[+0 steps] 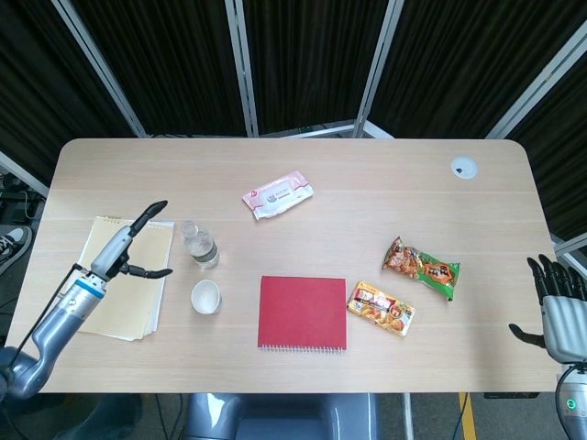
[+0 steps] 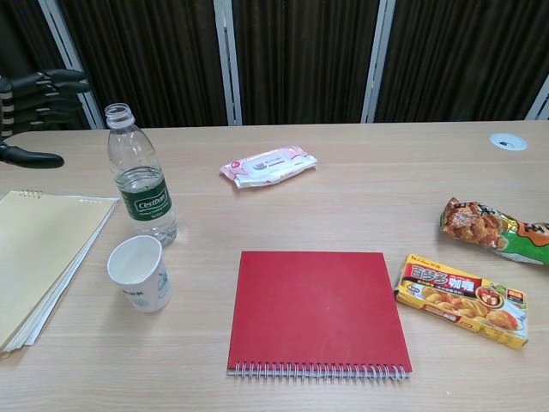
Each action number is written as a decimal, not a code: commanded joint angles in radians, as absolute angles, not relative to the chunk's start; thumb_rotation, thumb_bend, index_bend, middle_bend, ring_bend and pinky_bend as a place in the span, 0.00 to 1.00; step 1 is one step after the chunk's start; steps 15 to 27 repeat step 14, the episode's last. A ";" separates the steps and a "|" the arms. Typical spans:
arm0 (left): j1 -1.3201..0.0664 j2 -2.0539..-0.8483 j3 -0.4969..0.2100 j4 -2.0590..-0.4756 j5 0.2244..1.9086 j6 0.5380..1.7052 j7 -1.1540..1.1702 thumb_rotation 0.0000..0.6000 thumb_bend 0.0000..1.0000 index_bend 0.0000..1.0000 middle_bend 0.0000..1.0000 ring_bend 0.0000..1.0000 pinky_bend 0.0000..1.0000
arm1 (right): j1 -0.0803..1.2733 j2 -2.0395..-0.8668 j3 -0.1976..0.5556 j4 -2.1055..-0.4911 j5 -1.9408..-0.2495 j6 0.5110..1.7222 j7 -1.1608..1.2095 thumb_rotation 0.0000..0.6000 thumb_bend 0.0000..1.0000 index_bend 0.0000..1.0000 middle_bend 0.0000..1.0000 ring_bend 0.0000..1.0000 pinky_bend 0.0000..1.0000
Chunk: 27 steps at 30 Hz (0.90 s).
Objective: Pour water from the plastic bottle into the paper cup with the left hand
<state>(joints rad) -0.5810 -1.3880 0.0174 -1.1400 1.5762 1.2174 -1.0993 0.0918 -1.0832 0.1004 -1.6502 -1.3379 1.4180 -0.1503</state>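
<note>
The uncapped clear plastic bottle (image 1: pixel 199 247) (image 2: pixel 141 185) with a green label stands upright on the table, with water in its lower part. The white paper cup (image 1: pixel 205 296) (image 2: pixel 140 273) stands just in front of it. My left hand (image 1: pixel 128 246) (image 2: pixel 30 107) hangs open to the left of the bottle, above the yellow notepad, fingers spread and holding nothing. My right hand (image 1: pixel 556 302) hovers open off the table's right edge, far from both objects.
A yellow notepad (image 1: pixel 119 280) (image 2: pixel 34 257) lies at the left. A red spiral notebook (image 1: pixel 303 312) (image 2: pixel 319 311) lies right of the cup. A pink wipes pack (image 1: pixel 278 193) (image 2: pixel 268 166) and two snack packets (image 1: pixel 421 267) (image 1: pixel 380 307) lie further back and right.
</note>
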 commanded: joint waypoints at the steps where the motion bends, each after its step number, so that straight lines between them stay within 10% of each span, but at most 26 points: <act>1: -0.419 -1.217 0.022 -1.403 1.521 1.414 -0.583 1.00 0.00 0.00 0.00 0.00 0.00 | 0.085 -1.073 0.098 -1.658 -1.367 1.441 -0.126 1.00 0.00 0.00 0.00 0.00 0.00; 12: -0.218 -1.123 0.069 -1.723 1.387 1.580 0.117 1.00 0.00 0.00 0.00 0.00 0.00 | 0.071 -1.059 0.101 -1.647 -1.436 1.504 -0.083 1.00 0.00 0.00 0.00 0.00 0.00; 27: -0.210 -1.121 0.070 -1.751 1.377 1.578 0.164 1.00 0.00 0.00 0.00 0.00 0.00 | 0.069 -1.064 0.102 -1.642 -1.444 1.515 -0.078 1.00 0.00 0.00 0.00 0.00 0.00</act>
